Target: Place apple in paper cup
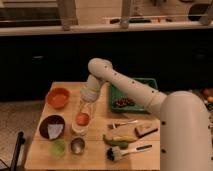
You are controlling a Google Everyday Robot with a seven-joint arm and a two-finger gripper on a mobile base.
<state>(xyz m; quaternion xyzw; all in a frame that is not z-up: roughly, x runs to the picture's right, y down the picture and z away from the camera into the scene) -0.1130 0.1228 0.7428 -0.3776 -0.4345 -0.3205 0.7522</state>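
The tool hangs right over the apple. The apple sits in the mouth of the paper cup, on the left half of the worktop. I cannot tell if the tool grips it. This looks like the drop-off step. Next the tool should lift straight up.

Gripper and apple at paper cup

gripper sits right above paper cup, cup rim hidden behind apple. green tray part-covered by arm, contents too blurry to ID.
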